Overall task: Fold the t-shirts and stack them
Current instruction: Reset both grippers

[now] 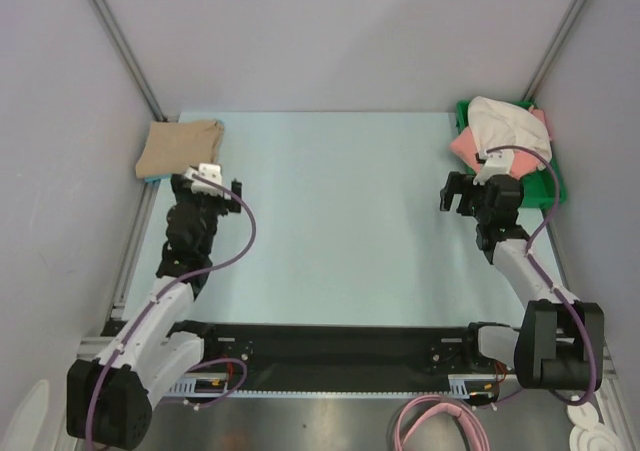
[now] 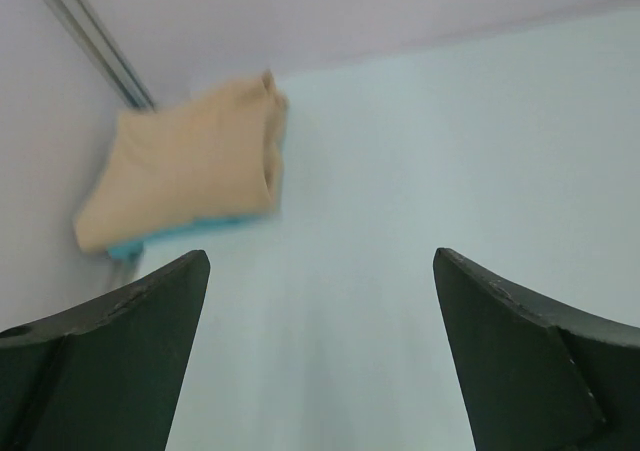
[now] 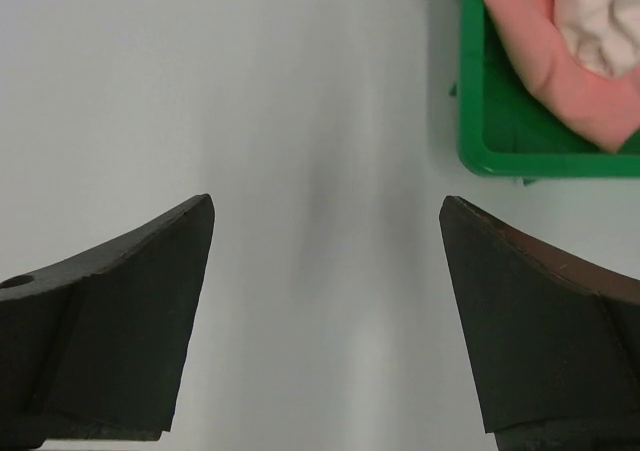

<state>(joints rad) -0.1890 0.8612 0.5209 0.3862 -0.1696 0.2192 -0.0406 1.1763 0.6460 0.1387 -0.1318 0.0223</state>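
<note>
Jaws spread wide & empty on both: tan t-shirt (image 1: 180, 148) sits folded on teal t-shirt (image 2: 150, 239) ahead-left of left gripper (image 2: 320, 256), so approx. half done; cream t-shirt (image 1: 505, 126) & coral t-shirt (image 1: 465, 149) lie crumpled in green tray (image 3: 478, 101) ahead-right of right gripper (image 3: 325, 201), unfolded.

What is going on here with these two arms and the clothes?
Two robot arms are folding and stacking t-shirts. The tan t-shirt lies folded on the teal-blue t-shirt at the far left of the table. The cream-white t-shirt and the coral-pink t-shirt lie bunched in the green tray at the far right. The left gripper and the right gripper are open and hold nothing.
</note>
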